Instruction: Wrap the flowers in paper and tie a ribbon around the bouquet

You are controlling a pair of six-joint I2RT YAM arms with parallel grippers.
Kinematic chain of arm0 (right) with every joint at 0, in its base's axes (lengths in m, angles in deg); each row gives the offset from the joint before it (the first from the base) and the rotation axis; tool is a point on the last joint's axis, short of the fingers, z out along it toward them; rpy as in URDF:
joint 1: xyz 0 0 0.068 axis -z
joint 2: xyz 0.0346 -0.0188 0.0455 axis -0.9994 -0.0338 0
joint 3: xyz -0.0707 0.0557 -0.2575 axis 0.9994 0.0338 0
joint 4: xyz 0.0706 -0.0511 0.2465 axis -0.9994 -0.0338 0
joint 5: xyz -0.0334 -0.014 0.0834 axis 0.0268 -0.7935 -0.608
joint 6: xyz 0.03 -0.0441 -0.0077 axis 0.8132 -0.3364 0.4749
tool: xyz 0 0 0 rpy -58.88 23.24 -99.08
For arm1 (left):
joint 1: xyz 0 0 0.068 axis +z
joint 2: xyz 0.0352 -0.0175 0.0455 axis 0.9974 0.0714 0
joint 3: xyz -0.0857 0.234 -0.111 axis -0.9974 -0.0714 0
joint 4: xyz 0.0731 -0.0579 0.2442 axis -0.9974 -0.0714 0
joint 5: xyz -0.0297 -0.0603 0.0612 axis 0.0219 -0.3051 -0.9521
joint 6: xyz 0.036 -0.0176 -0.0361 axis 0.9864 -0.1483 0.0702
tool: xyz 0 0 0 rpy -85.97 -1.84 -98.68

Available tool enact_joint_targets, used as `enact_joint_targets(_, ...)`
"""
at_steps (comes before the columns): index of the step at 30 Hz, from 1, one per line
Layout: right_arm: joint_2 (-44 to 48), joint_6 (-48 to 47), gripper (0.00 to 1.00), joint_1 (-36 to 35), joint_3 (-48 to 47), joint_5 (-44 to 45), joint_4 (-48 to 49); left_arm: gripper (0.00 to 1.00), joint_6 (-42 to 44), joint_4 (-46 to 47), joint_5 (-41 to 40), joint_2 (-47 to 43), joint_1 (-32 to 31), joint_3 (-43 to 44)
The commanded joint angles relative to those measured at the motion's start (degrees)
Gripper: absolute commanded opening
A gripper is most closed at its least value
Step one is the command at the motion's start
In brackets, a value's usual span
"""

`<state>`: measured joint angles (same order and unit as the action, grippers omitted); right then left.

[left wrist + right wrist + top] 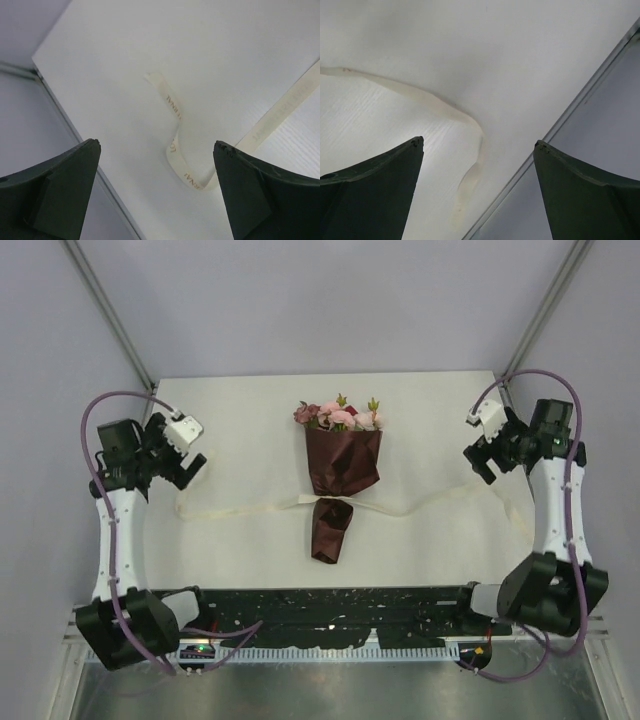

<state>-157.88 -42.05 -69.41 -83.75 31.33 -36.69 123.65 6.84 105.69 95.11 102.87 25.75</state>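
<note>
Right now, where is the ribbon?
In the top view, the ribbon lies across the table, wrapped around the bouquet at its waist, ends trailing left and right.

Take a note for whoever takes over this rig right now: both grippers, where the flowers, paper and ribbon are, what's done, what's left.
Left gripper: open, empty, above the ribbon's left end.
Right gripper: open, empty, above the ribbon's right end.
Bouquet: lying mid-table, flowers pointing away from the arms, maroon paper wrapped round the stems.
Ribbon: cinched round the bouquet's narrow waist, both ends trailing loose on the table.
Done: flowers wrapped, ribbon round the wrap.
Left: probably tying the ribbon's loose ends; no finished knot can be seen in these views.
</note>
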Motion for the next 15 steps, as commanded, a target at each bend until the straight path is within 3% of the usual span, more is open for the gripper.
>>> enact_joint_targets(1, 11.4, -7.8, 0.95, -3.1, 3.4, -20.4, -0.8, 1.00, 9.4, 2.8, 15.4, -6.4, -2.1, -4.8)
enact_joint_targets(4, 10.3, -10.9, 0.96, -16.0, 5.2, -14.6, -4.2, 1.00, 18.8, -4.8, 17.4, -5.1, -6.9, -5.5)
enact_joint_targets(8, 5.9, -6.6, 0.95, -26.6, 11.5, -10.9, 2.1, 0.95, 21.1, -4.4, 17.1, -1.2, -14.0, -8.6)
enact_joint_targets(15, -4.1, -2.9, 0.96, -34.3, 16.6, -1.7, 10.1, 0.87, 17.6, 5.6, 7.5, 8.7, -32.2, -12.2)
